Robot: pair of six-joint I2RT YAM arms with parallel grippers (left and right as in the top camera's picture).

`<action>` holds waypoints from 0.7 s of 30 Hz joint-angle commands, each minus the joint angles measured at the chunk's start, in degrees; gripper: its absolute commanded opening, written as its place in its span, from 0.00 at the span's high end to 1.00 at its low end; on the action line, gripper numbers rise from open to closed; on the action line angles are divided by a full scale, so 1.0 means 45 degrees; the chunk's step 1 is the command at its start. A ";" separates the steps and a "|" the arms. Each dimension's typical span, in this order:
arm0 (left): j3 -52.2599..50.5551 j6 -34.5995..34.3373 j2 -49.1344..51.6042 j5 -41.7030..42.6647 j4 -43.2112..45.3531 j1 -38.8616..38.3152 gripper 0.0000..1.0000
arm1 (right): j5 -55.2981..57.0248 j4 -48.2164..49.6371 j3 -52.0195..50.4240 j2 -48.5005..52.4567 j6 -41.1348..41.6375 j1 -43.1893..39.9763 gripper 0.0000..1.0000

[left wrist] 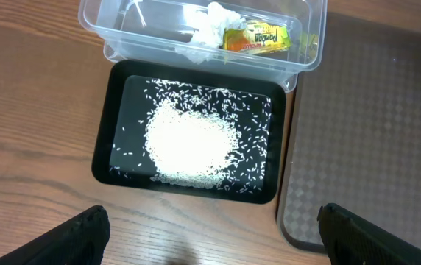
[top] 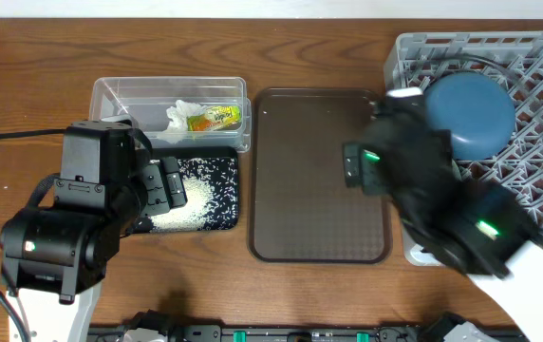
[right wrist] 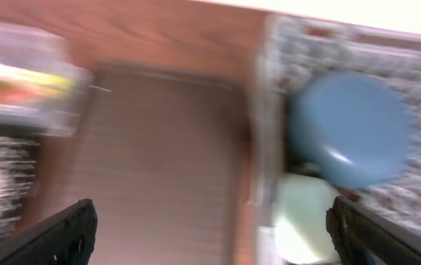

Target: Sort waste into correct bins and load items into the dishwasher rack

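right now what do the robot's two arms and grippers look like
The left arm and right arm are bulky matte black housings with small green lights on white lower links. A thin black cable leaves the left one. Fingers are blunt, black.

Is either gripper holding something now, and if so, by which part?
Nothing is held: the left gripper and the right gripper are both open and empty.
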 commanded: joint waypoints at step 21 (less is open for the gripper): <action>0.0083 -0.0019 0.0000 -0.0112 -0.0015 0.0078 0.07 | 0.0962 -0.1156 -0.0651 -0.4760 -0.0423 -0.0466 0.01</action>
